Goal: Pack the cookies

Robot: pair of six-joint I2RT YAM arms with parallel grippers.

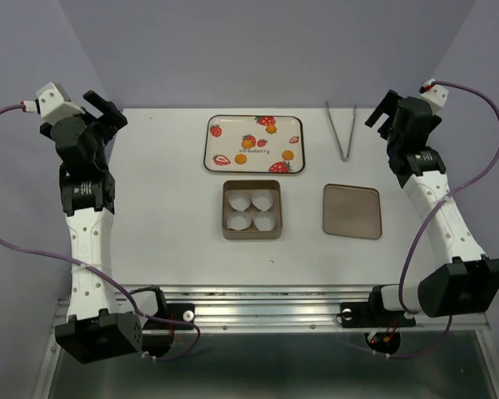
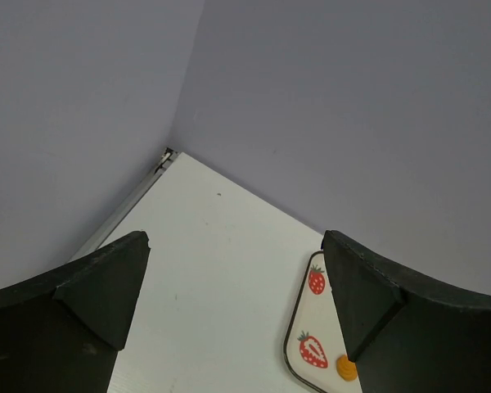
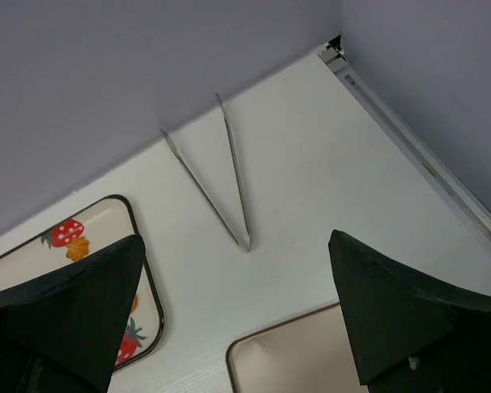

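Several small orange cookies [image 1: 241, 158] lie on a strawberry-print tray [image 1: 224, 125] at the back middle of the table. One cookie [image 2: 346, 368] shows at the tray's corner in the left wrist view, another cookie [image 3: 77, 247] in the right wrist view. A square brown tin [image 1: 228, 209] holding white pleated paper cups stands in front of the tray. My left gripper [image 1: 108, 112] [image 2: 237, 303] hangs open over the back left of the table, holding nothing. Over the back right, my right gripper [image 1: 382, 108] [image 3: 237, 303] is also open, with nothing between its fingers.
The tin's flat lid [image 1: 352, 211] [image 3: 303, 360] lies to the right of the tin. Metal tongs [image 1: 342, 129] [image 3: 229, 188] lie at the back right, near the right gripper. Purple walls close the table at the back and sides.
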